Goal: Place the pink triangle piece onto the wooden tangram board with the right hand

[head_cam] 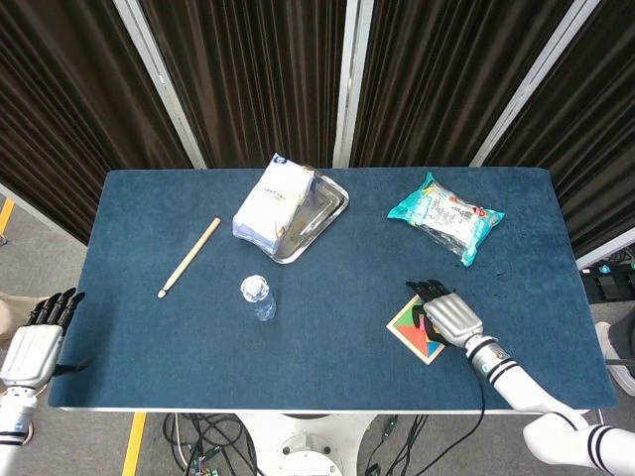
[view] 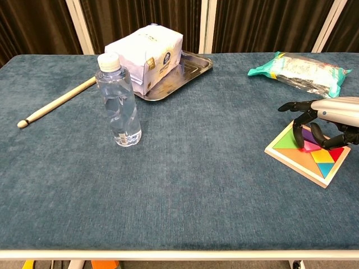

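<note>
The wooden tangram board (head_cam: 409,330) (view: 303,159) lies flat at the front right of the table, with coloured pieces in it. The pink triangle piece (head_cam: 423,325) (view: 309,146) lies flat on the board among the other pieces. My right hand (head_cam: 448,315) (view: 328,120) arches over the board with its dark fingers curled. Its fingertips (view: 303,132) point down at the pink piece, and the wrist hides the board's right part. My left hand (head_cam: 38,332) hangs off the table's front left corner, fingers straight, holding nothing.
A clear water bottle (head_cam: 258,297) (view: 119,101) stands mid-table. Behind it a metal tray (head_cam: 319,220) (view: 190,70) carries a white packet (head_cam: 270,203) (view: 147,53). A wooden drumstick (head_cam: 189,258) (view: 56,103) lies at the left, and a teal snack bag (head_cam: 444,216) (view: 300,70) lies behind the board.
</note>
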Controlling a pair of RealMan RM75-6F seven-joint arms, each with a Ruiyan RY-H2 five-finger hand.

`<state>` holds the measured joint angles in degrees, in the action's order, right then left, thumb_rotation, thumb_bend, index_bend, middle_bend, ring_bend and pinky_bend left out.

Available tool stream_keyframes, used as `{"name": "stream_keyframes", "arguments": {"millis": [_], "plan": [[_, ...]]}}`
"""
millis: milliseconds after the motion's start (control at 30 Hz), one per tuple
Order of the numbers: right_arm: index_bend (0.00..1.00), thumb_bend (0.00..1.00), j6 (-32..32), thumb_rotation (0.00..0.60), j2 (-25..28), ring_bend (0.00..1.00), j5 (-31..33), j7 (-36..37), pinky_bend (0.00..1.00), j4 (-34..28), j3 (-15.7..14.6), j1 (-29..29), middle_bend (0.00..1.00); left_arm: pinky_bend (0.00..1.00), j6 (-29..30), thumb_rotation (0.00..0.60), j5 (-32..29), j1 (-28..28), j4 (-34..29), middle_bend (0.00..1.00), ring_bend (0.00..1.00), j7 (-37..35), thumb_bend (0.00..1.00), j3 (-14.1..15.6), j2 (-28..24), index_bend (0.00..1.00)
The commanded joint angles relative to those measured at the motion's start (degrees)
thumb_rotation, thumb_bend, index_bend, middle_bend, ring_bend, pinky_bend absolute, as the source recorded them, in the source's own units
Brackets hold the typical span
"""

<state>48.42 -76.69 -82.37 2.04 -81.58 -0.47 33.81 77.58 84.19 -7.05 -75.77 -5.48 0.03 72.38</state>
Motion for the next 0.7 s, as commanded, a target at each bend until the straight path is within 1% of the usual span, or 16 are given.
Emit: {"name": "stream_keyframes", "arguments": {"millis": [33,700], "plan": [[0.51,0.87,-0.07,0.549,-0.02,0.0,0.08,-0.03,0.0,0.02,-0.01,0.04,0.03,0.1,-0.05,0.6,0.02,-0.02,0.05,0.0,0.0,-0.01,0.0,0.01,0.04,0.04],[0.51,0.87,0.2,0.566,0.01,0.0,0.71,-0.1,0.0,1.18,-0.28,-0.5,0.03,0.1,-0.12,0.6,-0.07,0.05,0.18,0.0,0.0,0.12,0.0,0.06,0.13,0.04]]}}
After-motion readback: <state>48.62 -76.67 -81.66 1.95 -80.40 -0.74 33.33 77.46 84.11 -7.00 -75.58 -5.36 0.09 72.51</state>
